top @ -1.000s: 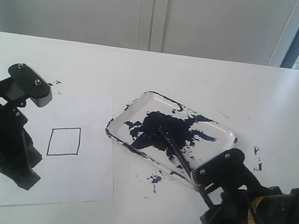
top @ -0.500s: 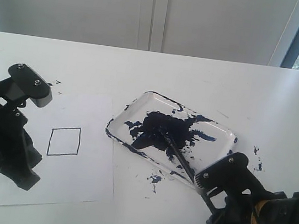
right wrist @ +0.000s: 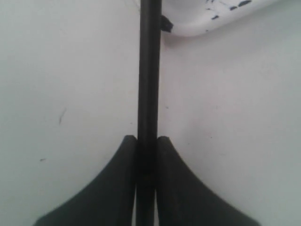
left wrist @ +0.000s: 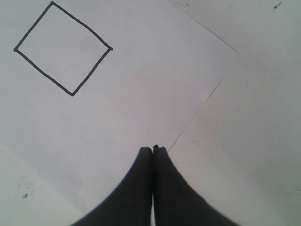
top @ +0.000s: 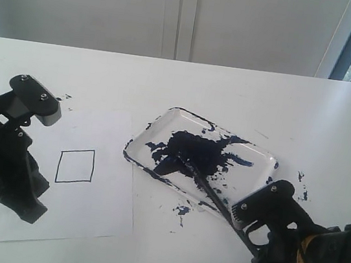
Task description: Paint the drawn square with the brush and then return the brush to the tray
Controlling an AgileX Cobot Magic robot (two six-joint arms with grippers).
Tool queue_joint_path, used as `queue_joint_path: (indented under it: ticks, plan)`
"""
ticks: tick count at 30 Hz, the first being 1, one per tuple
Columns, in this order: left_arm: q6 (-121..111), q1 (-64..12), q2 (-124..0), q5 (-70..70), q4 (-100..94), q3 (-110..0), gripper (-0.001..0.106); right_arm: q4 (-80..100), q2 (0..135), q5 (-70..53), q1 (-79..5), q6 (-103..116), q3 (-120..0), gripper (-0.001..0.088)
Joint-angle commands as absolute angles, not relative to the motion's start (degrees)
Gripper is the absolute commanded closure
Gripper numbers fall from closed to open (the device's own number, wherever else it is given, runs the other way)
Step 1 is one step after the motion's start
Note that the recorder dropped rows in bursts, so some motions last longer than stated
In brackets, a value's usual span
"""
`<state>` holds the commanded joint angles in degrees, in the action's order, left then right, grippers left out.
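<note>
**Brush gripped at the handle end; lift it clean, then cross to the square**

The right gripper (right wrist: 146, 139) is clenched on the brush (top: 204, 184). In the right wrist view its two fingers press against either side of the black handle. The brush slants with its loaded tip in the paint blotch at the middle of the tray (top: 270, 156), and its handle passes over the tray's near rim toward the table's (top: 233, 94) front right corner. The left gripper (left wrist: 153, 149) is pinched closed on nothing, over the paper sheet (top: 99, 212) near the table's front left side.

The drawn square (top: 76, 166) is only an outline, so all the painting remains to be done.

The grip sits far back on the handle, so the tip will probably swing widely. A slow, straight lift should clear the tip of the rim without dragging paint across it. The paint looks heavy, so drips on the bare paper are a risk during the crossing. Keeping the tip low and the path short should help. The left arm stands close beside the square, so the approach is best made from the tray side. Short strokes that start inside the outline should keep the edges tidy.
</note>
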<state>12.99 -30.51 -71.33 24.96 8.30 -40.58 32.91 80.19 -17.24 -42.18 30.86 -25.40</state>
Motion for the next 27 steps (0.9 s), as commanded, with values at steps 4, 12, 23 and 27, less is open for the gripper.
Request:
queue_joint_path:
  ticks: [4,12,23,27]
  plan:
    - [13.0,-30.5,-71.3,25.0,8.3,-40.6,0.105,32.9,72.9,-24.9,-42.2,30.8,-28.4,0.0868]
    - [13.0,-30.5,-71.3,25.1,8.3,-40.6,0.105,17.4,63.6,-44.7,-42.2,6.2,-36.1,0.0868]
    - [13.9,-30.5,-71.3,25.1,7.2,-40.6,0.105,13.9,72.4,-40.6,-42.2,5.8,-36.1,0.0868]
    - [14.0,-30.5,-71.3,24.7,6.8,-40.6,0.105,16.9,74.7,-39.7,-42.2,8.9,-36.1,0.0868]
